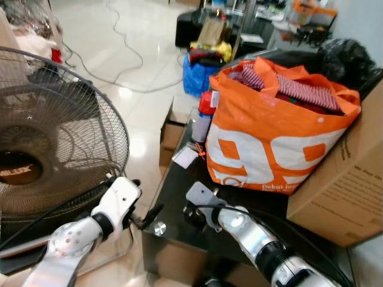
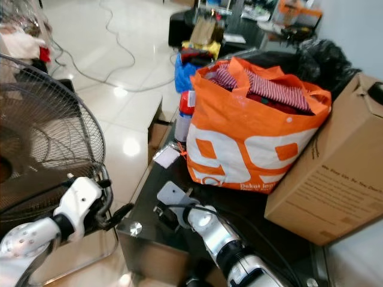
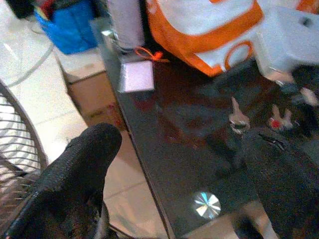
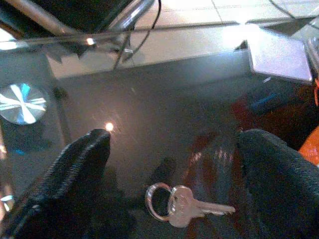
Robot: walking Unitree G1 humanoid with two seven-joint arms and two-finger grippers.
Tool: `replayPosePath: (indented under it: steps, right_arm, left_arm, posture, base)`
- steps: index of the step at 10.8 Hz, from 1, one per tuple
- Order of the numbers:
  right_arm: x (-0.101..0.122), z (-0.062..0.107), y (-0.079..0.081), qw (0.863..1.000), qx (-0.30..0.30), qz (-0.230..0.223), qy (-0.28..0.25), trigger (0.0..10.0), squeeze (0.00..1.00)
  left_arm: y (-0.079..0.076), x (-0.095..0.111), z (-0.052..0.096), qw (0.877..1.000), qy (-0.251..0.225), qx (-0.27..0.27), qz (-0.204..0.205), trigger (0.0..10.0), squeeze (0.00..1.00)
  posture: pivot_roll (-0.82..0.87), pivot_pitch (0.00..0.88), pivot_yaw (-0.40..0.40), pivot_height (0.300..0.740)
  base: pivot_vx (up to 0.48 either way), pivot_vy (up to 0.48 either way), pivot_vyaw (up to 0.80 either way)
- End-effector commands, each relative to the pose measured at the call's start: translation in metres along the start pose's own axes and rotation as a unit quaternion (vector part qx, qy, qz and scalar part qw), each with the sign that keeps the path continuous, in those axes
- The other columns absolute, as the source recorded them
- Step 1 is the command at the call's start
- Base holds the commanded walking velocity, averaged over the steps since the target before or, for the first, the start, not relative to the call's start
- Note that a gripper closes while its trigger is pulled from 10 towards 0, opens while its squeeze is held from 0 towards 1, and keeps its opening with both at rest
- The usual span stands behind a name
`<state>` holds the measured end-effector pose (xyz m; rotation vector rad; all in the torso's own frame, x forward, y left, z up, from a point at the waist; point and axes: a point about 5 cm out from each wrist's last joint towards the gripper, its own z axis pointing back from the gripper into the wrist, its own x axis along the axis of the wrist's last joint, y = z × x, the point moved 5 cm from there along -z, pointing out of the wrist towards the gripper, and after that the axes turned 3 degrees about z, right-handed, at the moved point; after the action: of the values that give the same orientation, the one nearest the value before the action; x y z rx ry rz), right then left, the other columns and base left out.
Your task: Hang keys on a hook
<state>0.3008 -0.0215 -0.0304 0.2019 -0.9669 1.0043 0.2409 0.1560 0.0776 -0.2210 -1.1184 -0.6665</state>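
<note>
A: Table (image 1: 173, 197), dark glass; orange bag (image 1: 275, 131) at 1 o'clock, fan (image 1: 54, 143) at 9.

B: Right gripper (image 4: 169, 164), fingers apart, straddling 1 key (image 4: 187, 206) flat on the glass. Left gripper (image 1: 152, 214) at table's edge, fingers apart.
</note>
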Motion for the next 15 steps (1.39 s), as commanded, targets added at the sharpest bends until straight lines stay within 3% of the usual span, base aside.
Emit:
replayPosePath:
  steps: [1,3,4,5,7,8,9,11,13,15]
  right_arm:
    - [-0.007,0.001,-0.003,1.000,-0.005,0.011,0.014,3.6,0.00]
    - [-0.014,-0.001,0.003,1.000,0.002,0.016,0.026,3.3,0.00]
    - [-0.017,-0.001,0.006,0.999,0.005,0.020,0.032,1.5,0.00]
    - [-0.018,-0.002,0.009,0.999,0.008,0.019,0.034,1.7,0.00]
    - [-0.019,-0.004,0.012,0.999,0.007,0.011,0.036,4.4,0.00]
    - [-0.016,-0.005,0.013,1.000,0.000,-0.002,0.030,6.6,0.00]
    - [-0.016,-0.005,0.012,1.000,-0.004,-0.002,0.030,6.5,0.00]
    - [-0.018,-0.006,0.005,0.999,-0.033,-0.005,0.041,3.1,0.00]
    - [-0.024,-0.004,0.002,0.998,-0.032,0.002,0.054,0.5,0.00]
    - [-0.025,-0.004,0.001,0.998,-0.033,0.006,0.055,0.2,0.00]
  left_arm:
    - [-0.004,0.003,0.004,1.000,0.000,-0.010,-0.002,10.0,0.00]
    - [-0.011,-0.005,0.012,0.999,0.026,-0.026,-0.003,10.0,0.00]
    - [-0.017,-0.016,0.017,0.997,0.056,-0.045,-0.006,10.0,0.00]
    - [-0.020,-0.023,0.022,0.996,0.070,-0.050,-0.005,10.0,0.00]
    - [-0.019,-0.023,0.027,0.996,0.077,-0.047,0.000,10.0,0.00]
    - [-0.019,-0.022,0.031,0.996,0.079,-0.046,0.001,10.0,0.00]
    - [-0.019,-0.022,0.032,0.996,0.079,-0.046,0.001,10.0,0.00]
    - [-0.018,-0.023,0.033,0.995,0.084,-0.045,0.002,10.0,0.00]
    - [-0.021,-0.022,0.032,0.995,0.083,-0.047,0.002,10.0,0.00]
    - [-0.020,-0.021,0.031,0.996,0.081,-0.047,0.002,10.0,0.00]
  posture:
    - [0.03,0.078,-0.164,0.740]
    - [0.04,0.092,-0.170,0.740]
    - [0.04,0.103,-0.171,0.740]
    - [0.04,0.118,-0.171,0.740]
    - [0.04,0.141,-0.169,0.740]
    - [0.05,0.149,-0.166,0.740]
    - [0.05,0.153,-0.165,0.740]
    - [0.05,0.155,-0.159,0.740]
    - [0.04,0.147,-0.158,0.740]
    - [0.04,0.145,-0.161,0.740]
  base:
    - [0.000,0.000,0.00]
    - [0.000,0.000,0.00]
    - [0.000,0.000,0.00]
    - [0.000,0.000,0.00]
    - [0.000,0.000,0.00]
    - [0.000,0.000,0.00]
    - [0.000,0.000,0.00]
    - [0.000,0.000,0.00]
    - [0.000,0.000,0.00]
    - [0.000,0.000,0.00]
